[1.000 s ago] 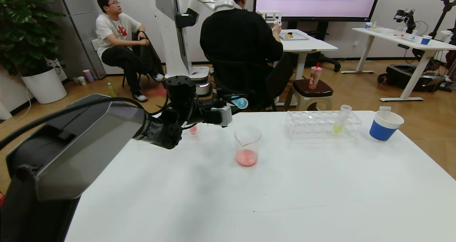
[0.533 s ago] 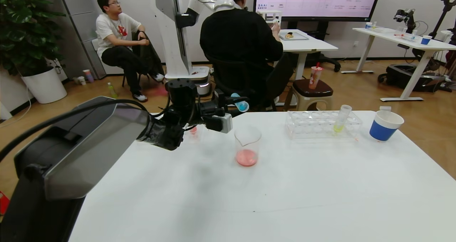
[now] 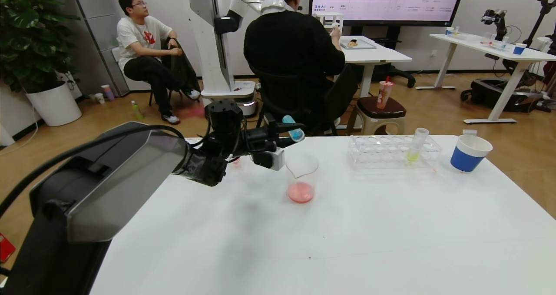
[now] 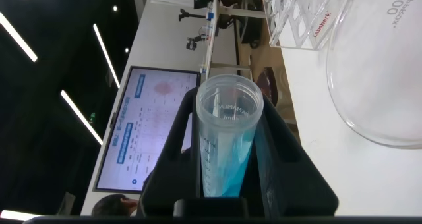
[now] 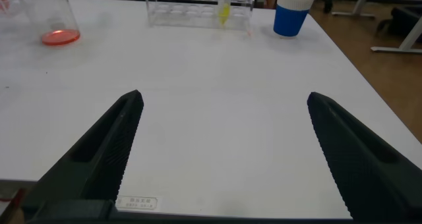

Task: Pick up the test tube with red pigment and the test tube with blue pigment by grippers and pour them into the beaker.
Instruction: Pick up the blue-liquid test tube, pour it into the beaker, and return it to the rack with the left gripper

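Gripping the slim clear test tube with blue pigment [image 3: 293,129], black left gripper [image 3: 284,134] tilted beside the small clear glass beaker [image 3: 301,177] of pink-red liquid, right gripper [image 5: 224,151] jaws spread wide above the white table [image 3: 347,243]

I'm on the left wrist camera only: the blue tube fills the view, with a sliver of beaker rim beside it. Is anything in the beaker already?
Observer: Yes. The beaker holds a shallow layer of pink-red liquid and no blue.
Operator: Where is my tube relative to its mouth?
Observer: In the head view, the test tube with blue pigment is tilted in the left gripper. It shows just above the beaker's left rim, but I cannot judge depth.
Operator: And the right arm?
Observer: The right gripper hangs over bare table on the near side, jaws open and holding nothing.
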Tool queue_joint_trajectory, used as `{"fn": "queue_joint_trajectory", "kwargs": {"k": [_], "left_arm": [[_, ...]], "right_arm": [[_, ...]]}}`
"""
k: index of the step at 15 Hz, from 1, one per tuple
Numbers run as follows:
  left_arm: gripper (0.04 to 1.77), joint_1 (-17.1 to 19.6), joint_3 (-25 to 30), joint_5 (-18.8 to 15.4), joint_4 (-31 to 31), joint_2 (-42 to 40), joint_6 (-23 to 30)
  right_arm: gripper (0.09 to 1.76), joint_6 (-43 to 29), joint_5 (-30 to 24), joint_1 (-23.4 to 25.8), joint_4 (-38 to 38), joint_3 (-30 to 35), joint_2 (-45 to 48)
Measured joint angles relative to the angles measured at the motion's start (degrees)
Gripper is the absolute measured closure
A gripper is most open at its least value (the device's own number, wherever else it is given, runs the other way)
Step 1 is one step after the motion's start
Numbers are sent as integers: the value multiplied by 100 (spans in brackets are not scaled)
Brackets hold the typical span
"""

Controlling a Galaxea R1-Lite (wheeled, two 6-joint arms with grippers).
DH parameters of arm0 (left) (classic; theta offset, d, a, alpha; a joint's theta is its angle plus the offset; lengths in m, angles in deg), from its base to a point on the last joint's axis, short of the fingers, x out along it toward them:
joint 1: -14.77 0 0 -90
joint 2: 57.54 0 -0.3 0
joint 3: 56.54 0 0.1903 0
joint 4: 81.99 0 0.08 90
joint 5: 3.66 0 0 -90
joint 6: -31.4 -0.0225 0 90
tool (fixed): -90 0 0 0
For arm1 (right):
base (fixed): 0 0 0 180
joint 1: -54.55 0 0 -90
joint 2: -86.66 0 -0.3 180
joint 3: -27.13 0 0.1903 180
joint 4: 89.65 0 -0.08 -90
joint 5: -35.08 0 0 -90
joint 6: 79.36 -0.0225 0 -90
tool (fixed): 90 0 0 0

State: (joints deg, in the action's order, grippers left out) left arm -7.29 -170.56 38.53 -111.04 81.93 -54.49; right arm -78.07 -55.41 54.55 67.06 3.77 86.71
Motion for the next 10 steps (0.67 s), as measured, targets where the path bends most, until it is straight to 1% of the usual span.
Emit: {"fn": "queue_joint_trajectory", "kwargs": {"k": [7, 8, 10], "left_arm": [[130, -51, -52, -84, 2, 38, -478], [130, -43, -94, -158, 7, 49, -596], [130, -32, -138, -190, 5, 79, -647]], "right_arm": [[11, 0, 0, 0, 0, 0, 0], [11, 0, -2, 0, 0, 0, 0], [11, 0, 0, 0, 0, 0, 0]]}}
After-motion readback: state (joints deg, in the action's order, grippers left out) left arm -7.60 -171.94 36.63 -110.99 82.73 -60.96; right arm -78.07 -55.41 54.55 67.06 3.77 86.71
